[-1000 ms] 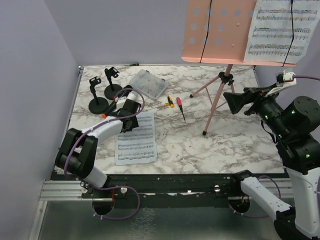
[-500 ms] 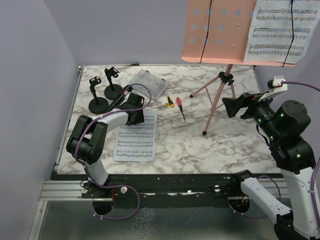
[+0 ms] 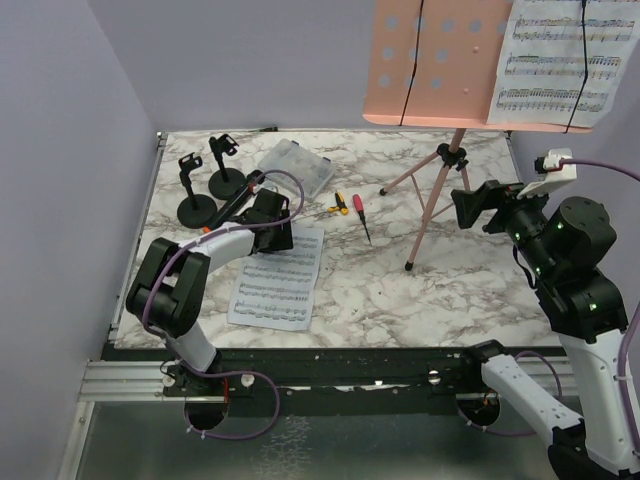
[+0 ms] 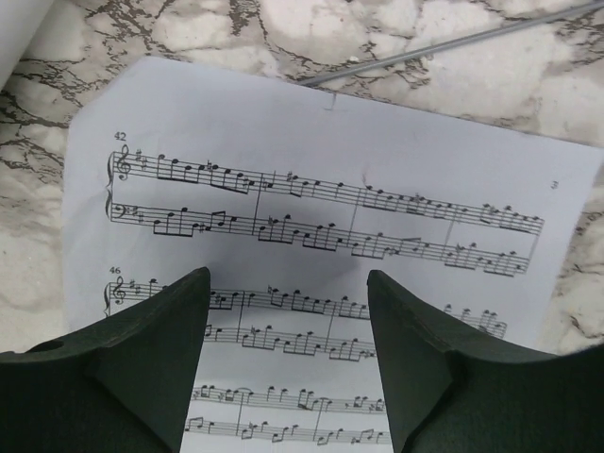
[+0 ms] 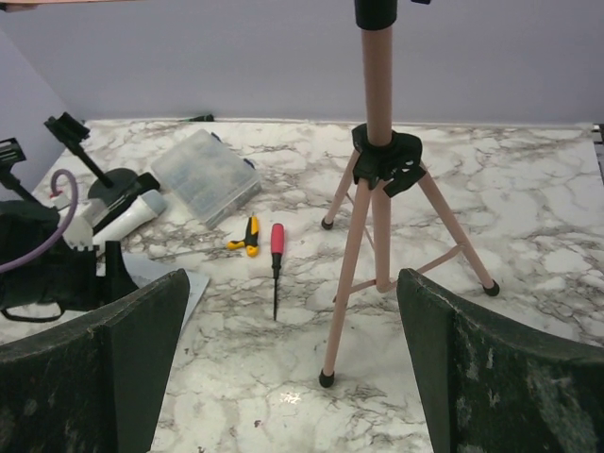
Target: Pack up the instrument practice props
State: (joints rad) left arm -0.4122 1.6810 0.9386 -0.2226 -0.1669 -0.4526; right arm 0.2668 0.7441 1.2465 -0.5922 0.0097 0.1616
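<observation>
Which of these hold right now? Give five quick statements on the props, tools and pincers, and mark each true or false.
1. The left pincer is open over the loose page. True.
2. The right pincer grips the tripod. False: it is open, short of the pole, and holds nothing.
3. A second page sits on the desk. True.
4. The red screwdriver lies in the box. False: it lies on the table, outside the box and beside the yellow screwdriver.
5. Both holders stand upright. True.
</observation>
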